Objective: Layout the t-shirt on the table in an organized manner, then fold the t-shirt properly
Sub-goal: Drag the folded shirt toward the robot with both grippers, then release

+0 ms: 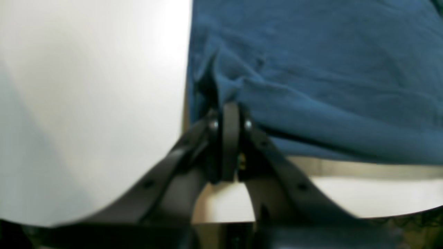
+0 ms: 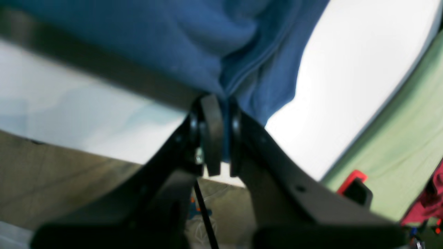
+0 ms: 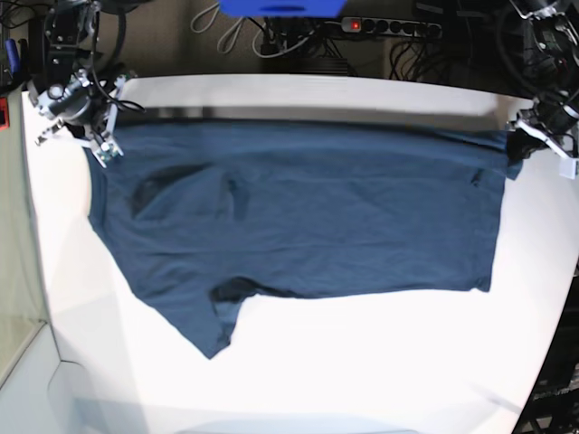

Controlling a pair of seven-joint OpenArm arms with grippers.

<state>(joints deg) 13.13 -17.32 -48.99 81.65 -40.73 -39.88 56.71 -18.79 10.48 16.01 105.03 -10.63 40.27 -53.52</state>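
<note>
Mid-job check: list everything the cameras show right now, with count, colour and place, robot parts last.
t-shirt: one, dark navy blue, spread sideways across the table, far edge pulled taut between the two grippers.
table: one, white, under the shirt.
power strip: one, dark with a red switch, behind the far edge.
blue object: one, top of base view, unclear what.
left gripper: one, black, shut on a shirt corner.
right gripper: one, black, shut on the opposite corner.

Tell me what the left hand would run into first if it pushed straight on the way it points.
The left hand is shut on the corner of the dark blue fabric t-shirt, so the shirt's bunched cloth comes first, held up above the white table. Depth beyond that is unclear.
</note>
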